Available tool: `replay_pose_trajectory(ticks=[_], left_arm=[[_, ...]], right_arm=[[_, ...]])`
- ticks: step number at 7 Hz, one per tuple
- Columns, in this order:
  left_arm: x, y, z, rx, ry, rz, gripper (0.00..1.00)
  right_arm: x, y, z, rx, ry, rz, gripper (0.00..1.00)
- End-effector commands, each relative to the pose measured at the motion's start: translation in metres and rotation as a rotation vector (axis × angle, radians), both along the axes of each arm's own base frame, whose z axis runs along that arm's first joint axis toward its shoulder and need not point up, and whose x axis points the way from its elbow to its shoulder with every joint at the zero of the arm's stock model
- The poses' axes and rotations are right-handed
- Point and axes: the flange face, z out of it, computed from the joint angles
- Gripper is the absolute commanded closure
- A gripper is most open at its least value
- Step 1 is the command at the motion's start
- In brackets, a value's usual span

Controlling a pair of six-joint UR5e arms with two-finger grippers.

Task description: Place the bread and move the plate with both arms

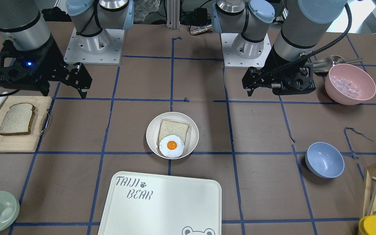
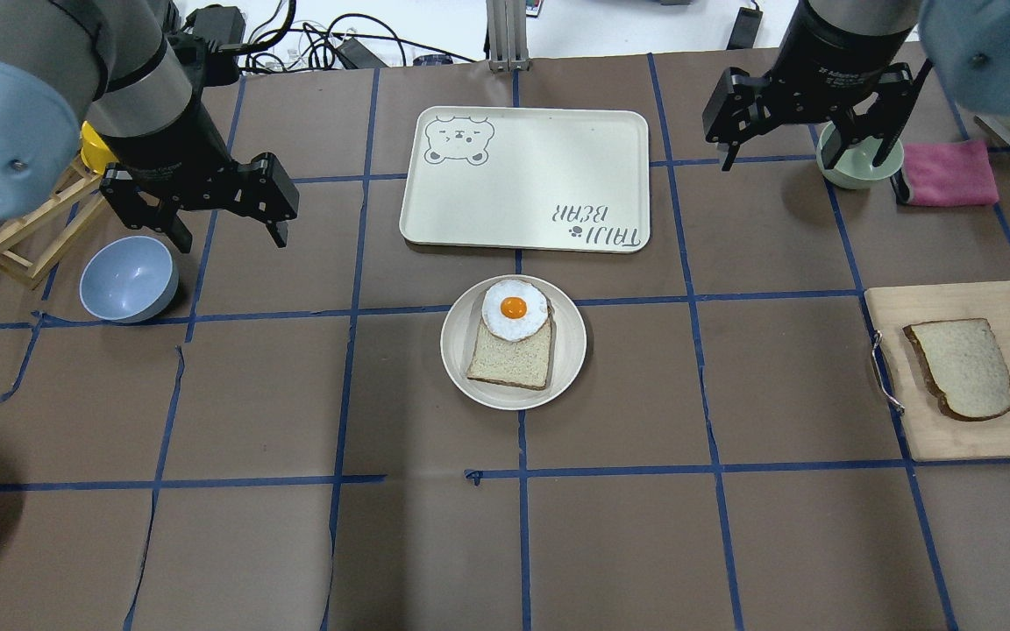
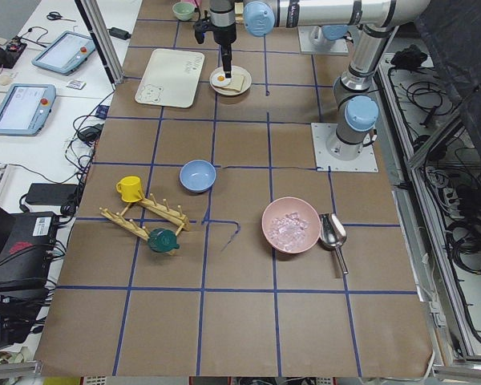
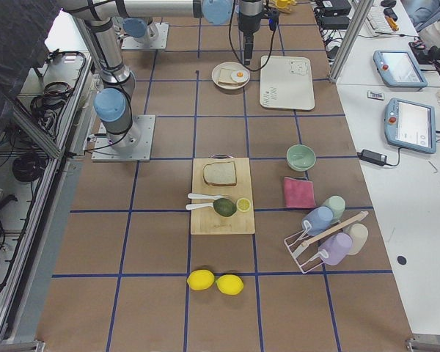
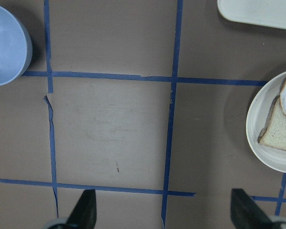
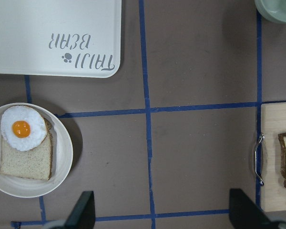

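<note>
The bread (image 2: 961,368) lies flat on a wooden cutting board (image 2: 970,434) at the table's right, on the left in the front view (image 1: 16,119). The plate (image 2: 457,350) sits mid-table and holds a smaller pale slice (image 2: 512,355) with a fried egg (image 2: 514,308); its rim also shows in the front view (image 1: 152,133). My left gripper (image 2: 231,241) hovers open and empty left of the plate. My right gripper (image 2: 810,159) hovers open and empty between the plate and the cutting board. The wrist views show both pairs of fingertips (image 5: 83,210) (image 6: 81,212) spread wide.
The white TAIJI BEAR tray (image 2: 522,175) lies just beyond the plate. A blue bowl (image 2: 128,279) and a wooden rack (image 2: 14,237) stand clear of my left arm. A green bowl (image 2: 860,165) and a pink cloth (image 2: 948,173) lie well away from my right gripper. A pink bowl (image 1: 350,84) stands near the left base.
</note>
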Motion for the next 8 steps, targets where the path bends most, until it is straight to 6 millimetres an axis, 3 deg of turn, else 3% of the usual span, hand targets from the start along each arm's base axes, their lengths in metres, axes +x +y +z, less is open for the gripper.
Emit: replay_pose_trajectory(ticks=[1,8], left_arm=[[0.000,0.000,-0.001,0.001,0.000,0.000,0.00],[0.000,-0.001,-0.001,0.001,0.000,0.000,0.00]], right_arm=[[0.008,0.003,0.001,0.006,-0.003,0.010,0.00],[0.002,-0.002,-0.010,0.026,0.012,0.005,0.00]])
